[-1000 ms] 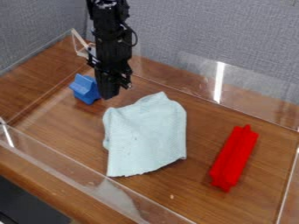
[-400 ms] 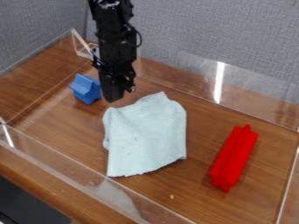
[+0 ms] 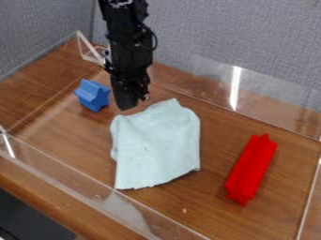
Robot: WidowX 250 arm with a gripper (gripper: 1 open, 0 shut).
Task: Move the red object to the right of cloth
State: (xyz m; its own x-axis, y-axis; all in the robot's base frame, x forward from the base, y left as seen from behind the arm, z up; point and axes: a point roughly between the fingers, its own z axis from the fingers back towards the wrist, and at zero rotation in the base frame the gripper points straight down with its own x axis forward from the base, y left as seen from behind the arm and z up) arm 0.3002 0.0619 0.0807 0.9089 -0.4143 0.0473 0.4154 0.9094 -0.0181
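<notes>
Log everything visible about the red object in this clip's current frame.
The red object is a bright red, elongated block, plastic-looking, with a slightly uneven outline. It lies flat on the wooden surface, its far end angled a little toward the picture's right. It sits to the right of the cloth in this view, with bare wood between them. Nothing touches it but the surface beneath.

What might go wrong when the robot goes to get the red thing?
The black metal fingers hang right by the rumpled pale blue-green cloth, so they might snag or drag it. They're also near the small blue block and could bump it. The long red plastic block lies close to the tray's side, so it might get knocked against that.
</notes>
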